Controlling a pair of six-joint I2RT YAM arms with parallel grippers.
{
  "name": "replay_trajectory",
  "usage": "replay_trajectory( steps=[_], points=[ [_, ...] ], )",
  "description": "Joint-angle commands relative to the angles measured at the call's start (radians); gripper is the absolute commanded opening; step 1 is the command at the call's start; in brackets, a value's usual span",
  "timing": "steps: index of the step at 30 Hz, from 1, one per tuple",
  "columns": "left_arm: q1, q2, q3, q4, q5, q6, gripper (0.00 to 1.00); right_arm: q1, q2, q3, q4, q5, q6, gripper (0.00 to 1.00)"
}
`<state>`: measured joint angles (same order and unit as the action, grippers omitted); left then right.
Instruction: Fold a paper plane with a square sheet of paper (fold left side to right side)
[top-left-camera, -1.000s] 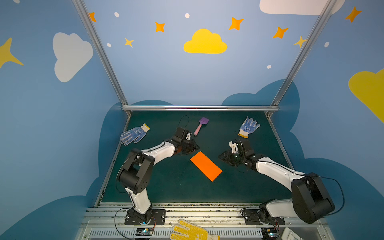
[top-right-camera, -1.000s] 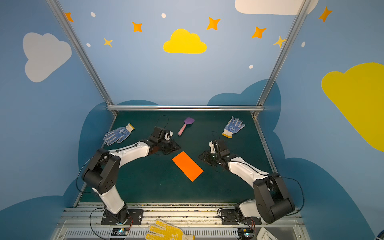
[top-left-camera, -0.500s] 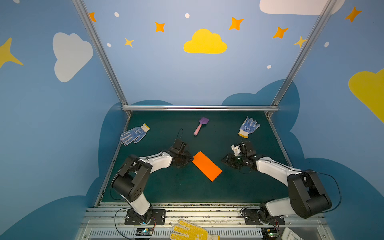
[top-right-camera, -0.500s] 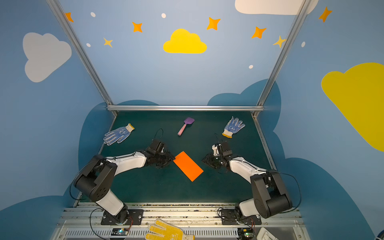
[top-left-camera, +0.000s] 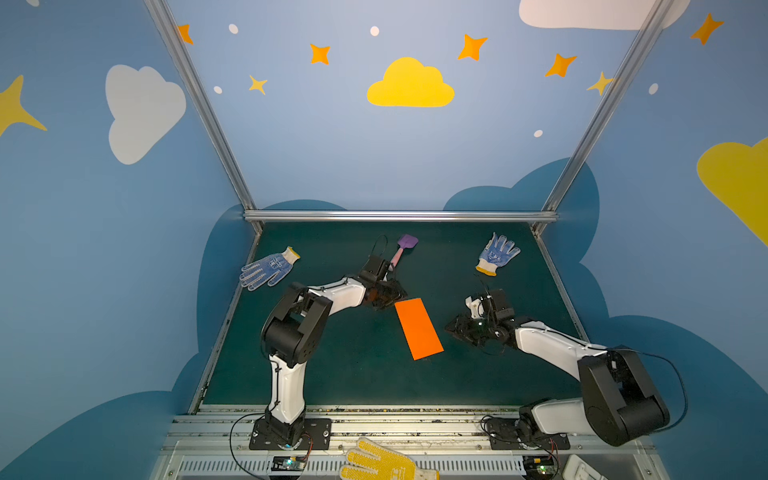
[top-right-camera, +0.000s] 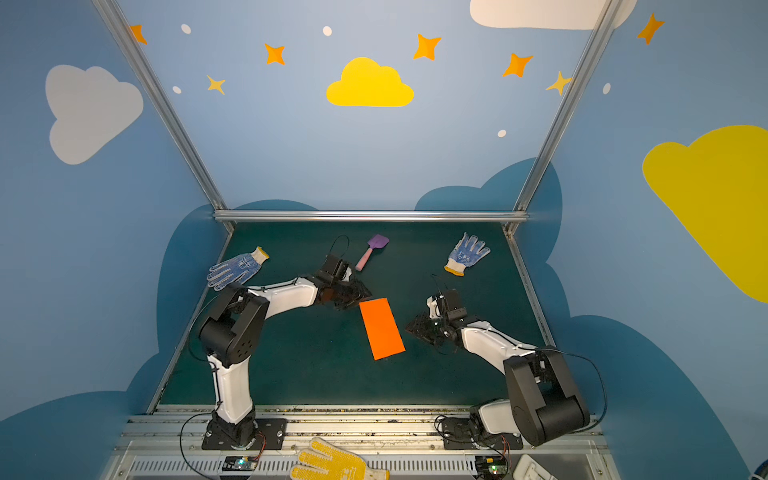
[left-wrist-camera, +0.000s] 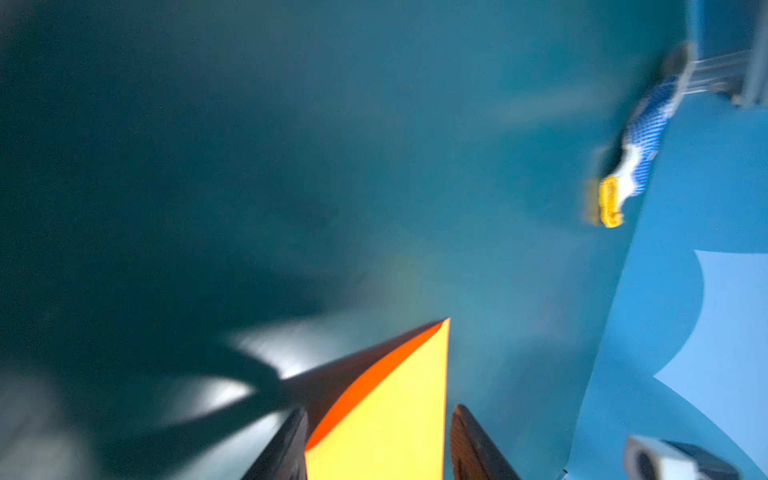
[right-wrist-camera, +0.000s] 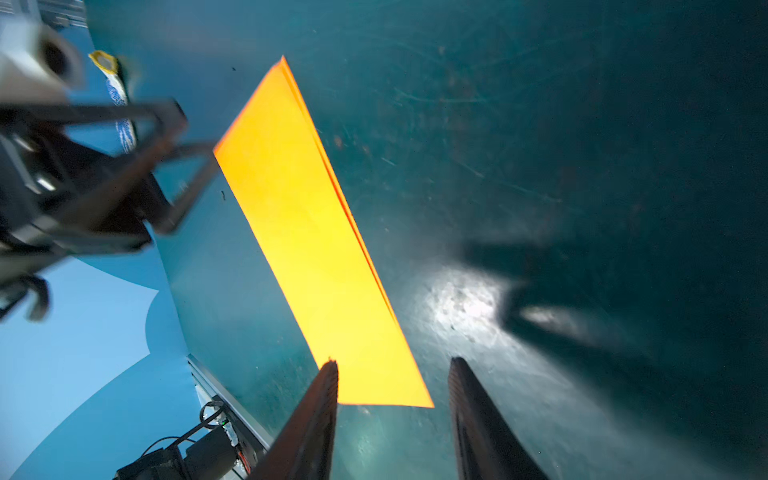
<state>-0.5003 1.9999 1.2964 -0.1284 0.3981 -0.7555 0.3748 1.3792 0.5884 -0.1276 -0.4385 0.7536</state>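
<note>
Bright-orange paper (top-left-camera: 417, 328), folded into a slim flat rectangle, lies slightly slanted near the middle of the dark-green counter (top-left-camera: 332, 374). Nearest of all, a yellow dotted work glove (top-left-camera: 382, 463) rests on the metal front rail (top-left-camera: 415, 428), off the counter. Farther in, the right pincer (top-left-camera: 451, 328) sits low just beside the paper's right long edge. Its jaws stand apart and hold nothing. The right wrist view shows the paper's two layers along one long edge. Beyond, the left pincer (top-left-camera: 397, 296) is at the paper's far left corner, jaws parted and not clamped on it; whether it touches cannot be told. At the back lie a blue-dotted white glove (top-left-camera: 268, 269) on the left, a purple-headed, pink-handled spatula (top-left-camera: 406, 241) and a second blue-dotted glove (top-left-camera: 496, 255) on the right.
</note>
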Motion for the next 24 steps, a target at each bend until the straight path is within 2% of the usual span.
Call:
replay_trajectory(
  steps=[1,5,9,18,24],
  points=[
    [0.031,-0.002,0.084,-0.142,-0.014,0.148,0.56,0.0,-0.028,-0.009,0.005,-0.004,0.013,0.45],
    [0.062,-0.076,0.035,-0.144,-0.027,0.182,0.56,0.002,-0.048,-0.019,0.002,-0.013,0.019,0.48],
    [0.054,-0.107,-0.003,-0.105,0.039,0.224,0.55,0.021,-0.041,-0.025,0.023,-0.021,0.036,0.53],
    [0.011,-0.008,0.062,-0.112,0.125,0.275,0.49,0.157,0.002,-0.045,0.082,0.04,0.11,0.55],
    [-0.004,0.058,0.113,-0.117,0.137,0.28,0.47,0.194,0.013,-0.07,0.116,0.059,0.144,0.55]
  ],
)
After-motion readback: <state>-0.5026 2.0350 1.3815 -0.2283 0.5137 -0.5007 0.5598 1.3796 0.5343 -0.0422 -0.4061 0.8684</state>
